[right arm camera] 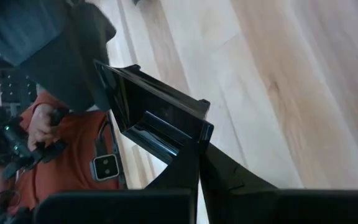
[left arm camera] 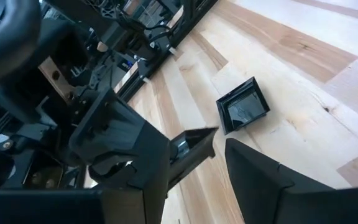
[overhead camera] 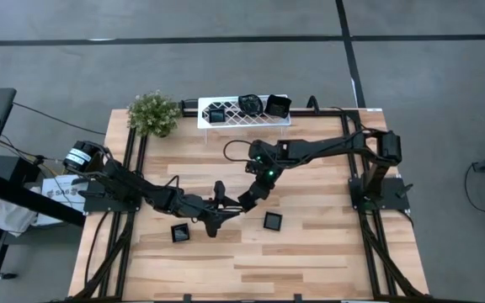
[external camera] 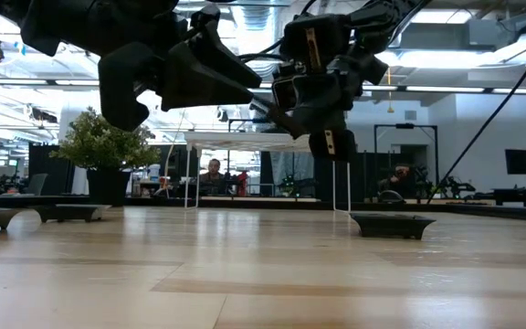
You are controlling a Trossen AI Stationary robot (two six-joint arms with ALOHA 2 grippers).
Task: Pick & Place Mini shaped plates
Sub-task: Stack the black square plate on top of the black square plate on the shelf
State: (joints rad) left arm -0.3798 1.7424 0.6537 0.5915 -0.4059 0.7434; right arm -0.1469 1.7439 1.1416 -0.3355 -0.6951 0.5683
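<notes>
Starting with the right gripper [overhead camera: 247,200], what do we log? (A)

We log it over the middle of the table [overhead camera: 327,252], jaws clamped on one black square mini plate [right arm camera: 160,118]. In the right wrist view the plate is edge-on, pinched at one side. It's in the air, off the wood. (B)

And the left gripper [overhead camera: 215,215]? (A)

It's right next to the right one, meeting it mid-table. In the left wrist view we see its jaws apart, with the held plate's free edge poking in between the fingers [left arm camera: 260,180]. There's a gap on one side, so we don't call it a grip. (B)

Do we count the other plates? (A)

Yes. Three lie flat on the table: one [overhead camera: 180,233] just below the left gripper in the high view, one [overhead camera: 273,221] below the right, and one hidden under the left arm. Three more sit in the white rack [overhead camera: 234,122] at the far edge: a square one [overhead camera: 216,114], a rounded one [overhead camera: 249,103] and another square one [overhead camera: 277,106]. (B)

Anything else we note? (A)

There's a potted plant [overhead camera: 154,114] at the far left corner, beside the rack. A person in an orange top [right arm camera: 61,168] shows past the table in the right wrist view, with a hand [right arm camera: 42,124] on some device. (B)
</notes>
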